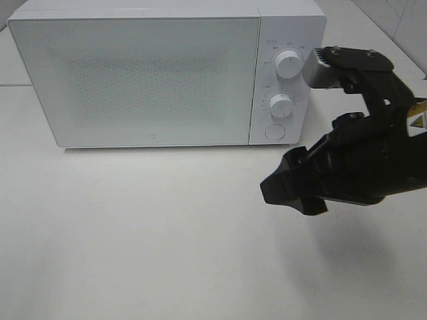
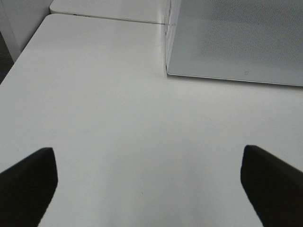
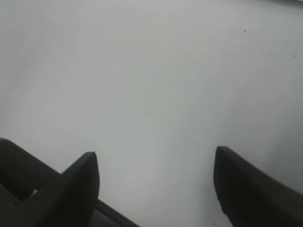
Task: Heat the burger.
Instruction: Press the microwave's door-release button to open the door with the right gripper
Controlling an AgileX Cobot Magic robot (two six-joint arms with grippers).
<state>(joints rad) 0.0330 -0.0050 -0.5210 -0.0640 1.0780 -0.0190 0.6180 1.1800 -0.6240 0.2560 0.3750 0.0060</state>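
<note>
The burger is out of view in all three frames. A white microwave (image 1: 167,73) stands at the back of the table with its door shut; its lower door corner (image 2: 236,42) shows in the left wrist view. My right gripper (image 1: 293,190) hovers over the table in front of the microwave's control panel, its black fingers (image 3: 80,184) apart with only bare white table between them. In the left wrist view my left gripper (image 2: 149,189) is open wide, its dark fingertips (image 2: 28,184) over empty tabletop left of the microwave.
Two white knobs (image 1: 288,65) and a round button (image 1: 273,132) sit on the microwave's right panel. A seam between tables (image 2: 109,18) runs behind the left side. The white tabletop (image 1: 133,233) stretches in front of the microwave.
</note>
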